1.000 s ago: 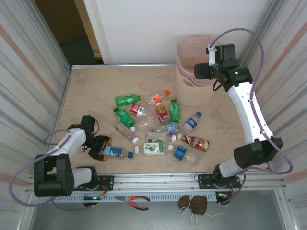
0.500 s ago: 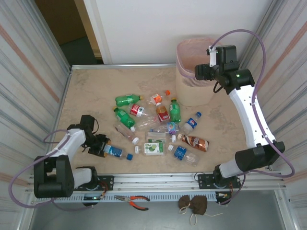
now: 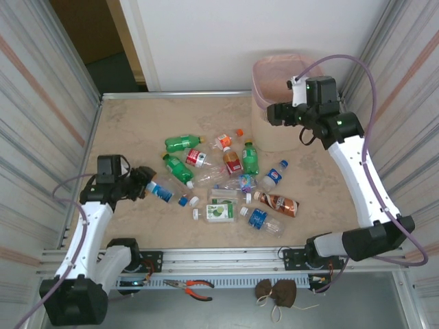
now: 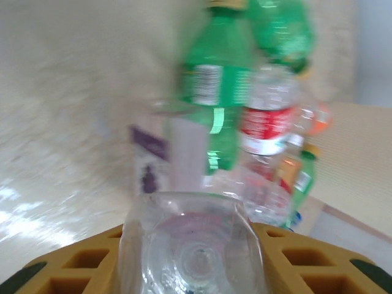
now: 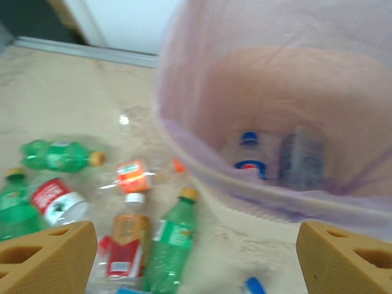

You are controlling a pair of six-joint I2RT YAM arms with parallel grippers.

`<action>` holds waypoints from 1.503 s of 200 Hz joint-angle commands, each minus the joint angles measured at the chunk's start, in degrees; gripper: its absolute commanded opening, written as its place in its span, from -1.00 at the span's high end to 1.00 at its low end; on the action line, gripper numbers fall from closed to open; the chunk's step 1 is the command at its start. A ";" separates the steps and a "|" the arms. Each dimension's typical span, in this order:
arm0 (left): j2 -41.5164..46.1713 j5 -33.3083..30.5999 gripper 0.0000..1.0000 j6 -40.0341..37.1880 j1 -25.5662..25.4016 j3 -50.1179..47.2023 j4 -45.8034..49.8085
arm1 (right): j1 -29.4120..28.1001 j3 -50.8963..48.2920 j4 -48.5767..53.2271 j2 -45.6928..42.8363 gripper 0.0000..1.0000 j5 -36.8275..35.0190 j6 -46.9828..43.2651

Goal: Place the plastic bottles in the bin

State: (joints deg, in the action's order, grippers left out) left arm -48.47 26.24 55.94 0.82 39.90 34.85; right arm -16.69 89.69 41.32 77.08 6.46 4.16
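Left gripper was found clamped on a clear blue-labelled bottle at the left of the table. The bottle's blue cap pointed toward the main scatter. In the left wrist view the bottle's clear base sat squeezed between the two yellow fingers. That view was blurred, and whether the bottle was clear of the surface could not be determined. Right gripper hung over the near rim of the bin, which stood at the far right corner of the table. Its fingers stood wide apart with nothing between them. Inside the pink liner lay a blue-capped bottle and, just beside it, a grey item too blurred to identify. The remaining plastic bottles lay on their sides in a loose cluster at mid-table. Among them were a green bottle at the far left of the group, a red-labelled clear bottle near it, a second green bottle nearer the bin, and a brown bottle at the near right. Red-handled pliers rested on the rail below the table edge, well apart from the bottles.
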 commanded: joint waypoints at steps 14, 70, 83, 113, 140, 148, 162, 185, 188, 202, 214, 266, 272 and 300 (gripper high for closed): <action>2.26 12.41 0.20 -10.05 0.46 3.61 -17.68 | -4.12 -5.92 -9.95 -4.62 -0.67 14.32 3.72; -3.11 29.40 0.31 -17.81 -2.05 11.56 -40.65 | -10.42 -11.87 -22.59 -6.11 -0.69 28.66 7.24; -3.88 30.41 0.31 -23.92 -5.16 15.16 -39.94 | -12.28 -12.42 -24.98 -6.23 -0.70 31.40 7.55; -6.69 33.37 0.32 -36.62 -13.72 22.72 -36.28 | -16.26 -12.19 -29.50 -5.57 -0.72 37.10 7.27; -10.18 36.19 0.34 -41.47 -18.56 27.53 -34.08 | -19.37 -11.13 -31.71 -4.67 -0.75 42.93 6.22; -11.01 36.46 0.35 -41.66 -19.49 28.36 -34.15 | -20.29 -10.80 -31.70 -4.49 -0.75 44.09 5.35; -12.19 36.51 0.36 -41.96 -20.75 29.42 -34.06 | -21.68 -10.37 -31.11 -4.26 -0.76 45.45 3.68; -13.15 36.92 0.36 -42.40 -22.93 30.23 -34.64 | -23.90 -9.37 -29.78 -3.50 -0.76 43.67 1.09; -13.20 37.10 0.36 -42.57 -23.23 30.24 -34.69 | -24.08 -9.17 -29.61 -3.37 -0.75 43.30 0.93; -13.50 37.11 0.36 -43.09 -24.14 30.66 -34.30 | -24.95 -8.40 -29.19 -2.54 -0.70 42.44 0.48; -13.72 36.63 0.36 -43.11 -24.42 30.97 -33.78 | -25.52 -7.92 -29.10 -1.95 -0.63 42.57 0.20; -13.62 35.11 0.36 -43.38 -24.51 31.18 -32.49 | -26.25 -7.24 -28.57 -1.04 -0.09 42.61 -0.38; -13.54 35.11 0.35 -43.38 -24.55 31.13 -32.48 | -26.36 -7.25 -28.52 -0.93 -0.02 42.61 -0.35; -13.02 33.08 0.14 -43.12 -24.55 30.57 -32.87 | -26.29 -7.19 -28.05 -1.22 0.14 42.45 -0.58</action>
State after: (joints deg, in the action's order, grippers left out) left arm -62.57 61.84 14.15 -23.64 69.28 2.94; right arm -42.15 80.16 12.47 75.79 47.81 3.81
